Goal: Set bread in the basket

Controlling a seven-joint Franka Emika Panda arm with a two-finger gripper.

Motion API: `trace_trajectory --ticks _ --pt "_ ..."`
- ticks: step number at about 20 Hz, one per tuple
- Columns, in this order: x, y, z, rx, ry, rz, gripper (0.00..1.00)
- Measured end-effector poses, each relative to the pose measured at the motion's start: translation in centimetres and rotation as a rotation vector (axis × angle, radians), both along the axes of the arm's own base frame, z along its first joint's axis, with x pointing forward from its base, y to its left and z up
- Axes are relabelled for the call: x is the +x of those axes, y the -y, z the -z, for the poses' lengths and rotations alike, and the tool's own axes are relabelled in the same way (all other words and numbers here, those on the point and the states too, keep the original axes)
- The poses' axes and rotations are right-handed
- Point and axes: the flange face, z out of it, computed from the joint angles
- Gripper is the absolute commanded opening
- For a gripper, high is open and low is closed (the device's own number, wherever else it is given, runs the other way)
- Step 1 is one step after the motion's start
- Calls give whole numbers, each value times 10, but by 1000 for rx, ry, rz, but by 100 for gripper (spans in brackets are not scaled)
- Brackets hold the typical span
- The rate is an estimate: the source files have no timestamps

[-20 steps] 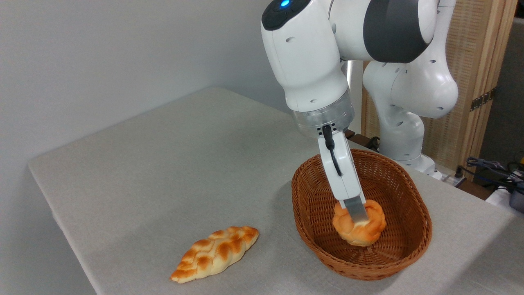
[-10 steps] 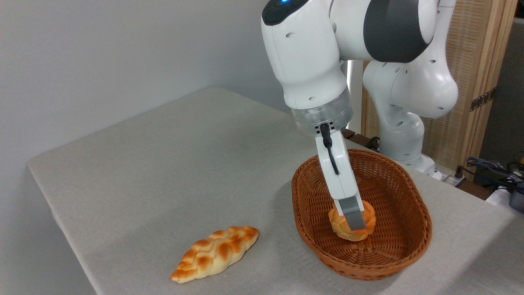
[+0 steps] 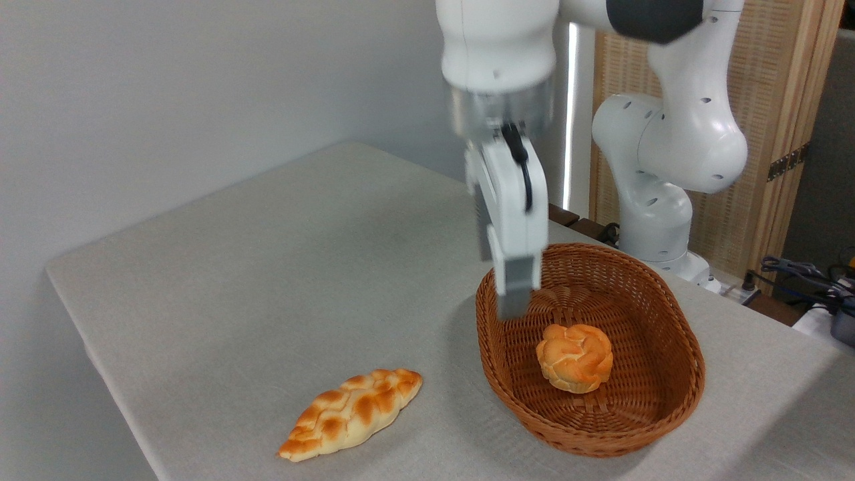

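A small knotted bun (image 3: 574, 357) is sitting on the floor of an oval wicker basket (image 3: 668, 401), free of the robot. The basket is resting near the bench's right edge. The white arm's gripper (image 3: 513, 307) is hanging above the basket's left rim, clear of the bun and carrying nothing. It is motion-blurred and seen edge-on, so how far the jaws are parted cannot be told.

Judging by this layout, the task is looking finished: the bread is lying inside the basket, and only pulling the arm away appears to be left.

A long braided loaf (image 3: 351, 414) is lying near the front edge of the bench (image 3: 267, 267), well apart from the basket. A pale grey cloth is covering the bench. A plain grey wall is standing behind it, a light wooden screen (image 3: 788, 100) is rising behind the arm, and some cables (image 3: 801, 274) are trailing at the far right.
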Motion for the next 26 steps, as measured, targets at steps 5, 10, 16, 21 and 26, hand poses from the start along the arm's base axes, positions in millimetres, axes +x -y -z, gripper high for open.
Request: trace_trajectory --ticks 5,10,16,21,26 --pt "15 30 -42 8 38 -144 100" --pt "37 82 -36 49 -21 -360 100" --pt "47 85 -58 68 22 -423 100" --pt "65 126 -46 88 -3 -450 100" --pt "72 126 -44 88 -4 -456 100"
